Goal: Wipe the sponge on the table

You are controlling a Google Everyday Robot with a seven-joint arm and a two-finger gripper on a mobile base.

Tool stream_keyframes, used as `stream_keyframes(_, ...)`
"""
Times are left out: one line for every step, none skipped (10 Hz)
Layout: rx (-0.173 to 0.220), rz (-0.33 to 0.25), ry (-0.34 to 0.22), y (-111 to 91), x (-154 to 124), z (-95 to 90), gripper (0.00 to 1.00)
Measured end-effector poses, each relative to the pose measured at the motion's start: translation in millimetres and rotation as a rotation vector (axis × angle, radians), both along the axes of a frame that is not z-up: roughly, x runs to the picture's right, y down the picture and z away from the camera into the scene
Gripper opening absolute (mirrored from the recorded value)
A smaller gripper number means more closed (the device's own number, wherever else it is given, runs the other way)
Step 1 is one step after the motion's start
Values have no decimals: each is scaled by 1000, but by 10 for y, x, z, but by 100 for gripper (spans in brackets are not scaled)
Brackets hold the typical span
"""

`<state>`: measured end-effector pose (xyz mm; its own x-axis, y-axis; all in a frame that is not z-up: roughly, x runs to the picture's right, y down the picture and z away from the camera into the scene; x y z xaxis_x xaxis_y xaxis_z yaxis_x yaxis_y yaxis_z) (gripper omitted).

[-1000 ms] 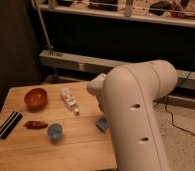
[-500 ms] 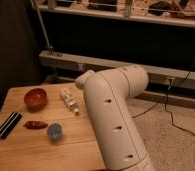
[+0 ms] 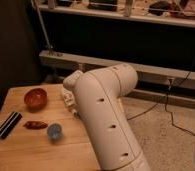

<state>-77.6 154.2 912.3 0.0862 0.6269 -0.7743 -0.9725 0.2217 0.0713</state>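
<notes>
1. Camera view: the white arm (image 3: 103, 115) fills the middle of the frame and covers the right part of the table (image 3: 21, 155).
2. The gripper is out of sight behind the arm, so I cannot tell whether it is open, closed or holding anything.
3. The sponge cannot be seen; the arm hides that side of the tabletop.
4. On the left of the table a red bowl (image 3: 35, 98) stands near the far edge.
5. A black bar (image 3: 8, 124) lies at the left edge, with a small red thing (image 3: 36, 124) just to its right.
6. The blue cup (image 3: 54, 131) stands near the red thing, toward the arm.
7. A white thing (image 3: 67, 96) shows partly at the arm's left edge.
</notes>
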Motion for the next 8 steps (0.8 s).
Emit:
stream_keyframes(-1, -7, -16, 64, -96, -76, 8)
stream_keyframes(-10, -26, -30, 185, -181, -164, 8)
stream_keyframes(-18, -46, -37, 281, -218, -229, 8)
stream_keyframes(-26, -67, -40, 375, -247, -298, 8)
stream_keyframes(-41, -103, -42, 530, -272, -395, 8)
stream_keyframes(-53, -126, -41, 628, -281, -458, 8)
stream_keyframes(-63, -150, -40, 727, -294, -531, 8)
stream_keyframes(-72, -174, -39, 821, -306, -611, 8)
